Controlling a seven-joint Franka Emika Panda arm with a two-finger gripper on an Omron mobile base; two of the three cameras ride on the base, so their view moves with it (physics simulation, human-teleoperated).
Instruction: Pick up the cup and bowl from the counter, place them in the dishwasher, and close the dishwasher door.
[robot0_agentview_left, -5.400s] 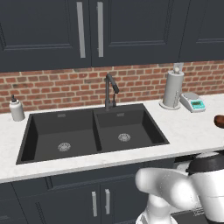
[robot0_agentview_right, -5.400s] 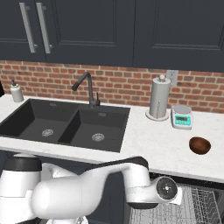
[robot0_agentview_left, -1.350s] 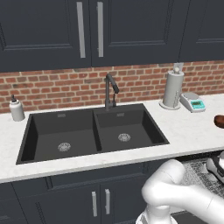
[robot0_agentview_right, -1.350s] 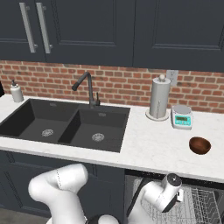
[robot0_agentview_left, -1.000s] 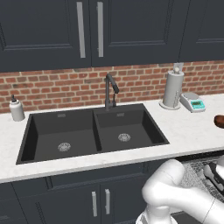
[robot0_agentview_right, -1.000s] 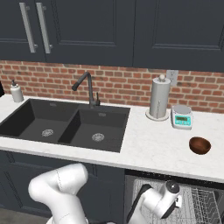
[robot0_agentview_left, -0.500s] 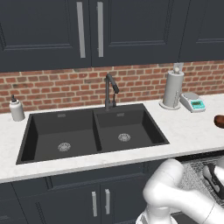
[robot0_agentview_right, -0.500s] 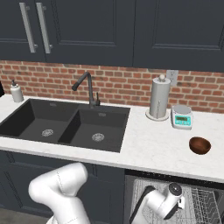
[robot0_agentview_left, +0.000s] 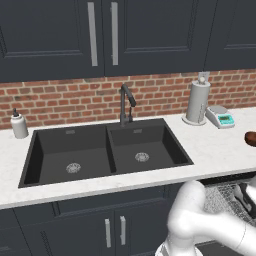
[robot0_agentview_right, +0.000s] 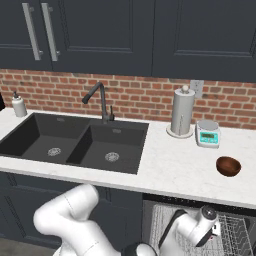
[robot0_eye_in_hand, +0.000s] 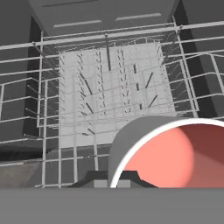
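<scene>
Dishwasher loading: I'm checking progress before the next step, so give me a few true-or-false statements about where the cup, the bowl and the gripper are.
1. The bowl sits on the counter. True.
2. The cup is on the counter beside the paper towel roll. False: in the hand view it is at the gripper, above the dishwasher rack.
3. The dishwasher is closed. False: its wire rack is exposed below the counter edge.
4. The gripper is shut on the cup. True.
5. The bowl lies in the sink. False: it is on the counter, right of the scale.
</scene>
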